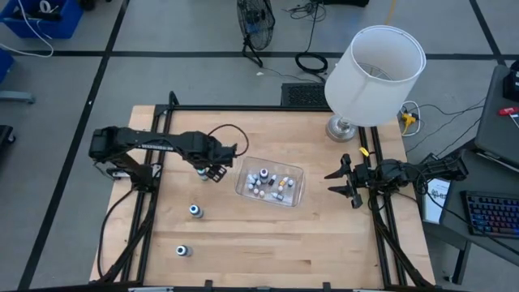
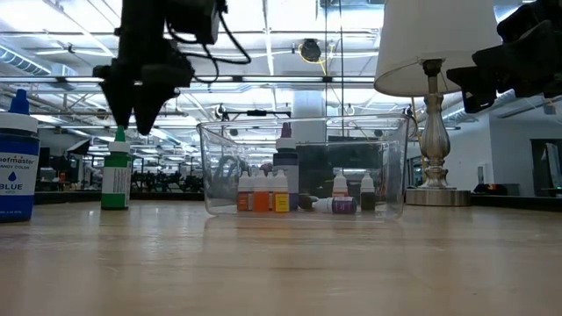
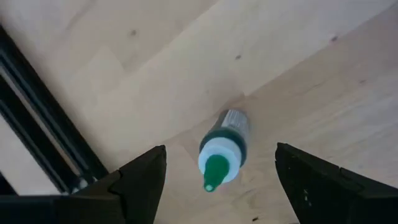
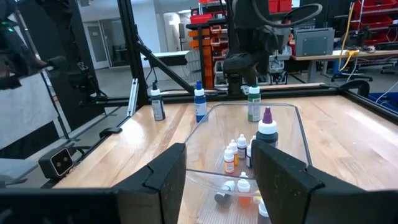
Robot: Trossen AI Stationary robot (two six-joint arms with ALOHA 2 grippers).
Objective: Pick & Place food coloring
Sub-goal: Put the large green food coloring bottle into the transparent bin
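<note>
The left gripper (image 1: pixel 209 172) is hanging w/ its fingers pointing down, just above a green-capped bottle (image 3: pixel 221 154) that is standing upright on the wooden table (image 1: pixel 243 243), a little to the left of the clear tub (image 1: pixel 297 188). In the left wrist view the two dark fingers (image 3: pixel 142 180) are standing wide apart on both sides of the bottle and are not touching it, so the claw is open and is holding nothing; in the low view the finger tips are sitting right over the green cap (image 2: pixel 118 135). The right gripper (image 1: pixel 349 183) is waiting near the right edge of the table, raised above the surface and turned toward the tub; its fingers (image 4: pixel 165 171) are also standing apart w/ nothing between them. Most of the food coloring is lying or standing inside the tub, approx. in the middle of the table: small bottles w/ whitish caps and orange, yellow and dark bodies, plus one taller dark bottle w/ a purple tip (image 4: pixel 267 116). Outside the tub, two more bottles are standing on the table nearer the front left: a blue-capped bottle (image 1: pixel 195 211) and, closer to the front edge, a dark-capped one (image 1: pixel 182 251). The blue one is showing a label "BLUE" in the low view (image 2: pixel 18 167). A lamp w/ a white shade (image 1: pixel 375 75) is standing at the back right corner, well apart from the bottles.
</note>
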